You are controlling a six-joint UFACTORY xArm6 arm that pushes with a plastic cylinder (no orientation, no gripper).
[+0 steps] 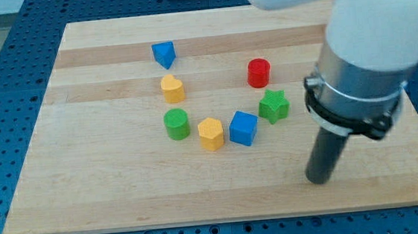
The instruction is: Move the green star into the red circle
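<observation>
The green star (pixel 274 105) lies on the wooden board (pixel 110 184), right of centre. The red circle (pixel 258 73), a short red cylinder, stands just above it and slightly to the left, a small gap apart. My tip (pixel 319 178) rests on the board to the lower right of the green star, well apart from it and touching no block. The big white arm body hides the board's upper right part.
A blue cube (pixel 243 128) sits just left of and below the star. A yellow hexagon (pixel 210 134), a green cylinder (pixel 177 124), a yellow heart (pixel 172 88) and a blue triangle (pixel 164 54) form an arc to the left.
</observation>
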